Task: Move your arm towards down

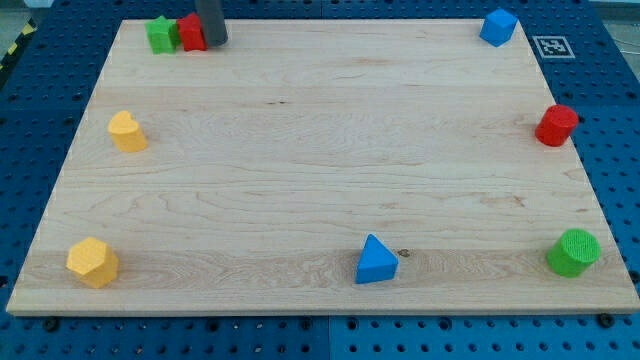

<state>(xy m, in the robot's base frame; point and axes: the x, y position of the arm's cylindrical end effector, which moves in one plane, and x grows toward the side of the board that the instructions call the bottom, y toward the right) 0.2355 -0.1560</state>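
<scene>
My tip (216,44) touches the board at the view's top left, right beside the red block (191,32) on its right. A green star block (160,35) sits against the red block's left side. A yellow heart block (127,132) stands at the left edge. A yellow hexagon block (92,262) is at the bottom left. A blue triangle block (376,260) is at the bottom centre. A green cylinder (573,251) is at the bottom right. A red cylinder (556,125) is at the right edge. A blue cube (498,27) is at the top right.
The wooden board (320,170) lies on a blue perforated table (30,110). A white marker tag (551,46) lies just off the board's top right corner.
</scene>
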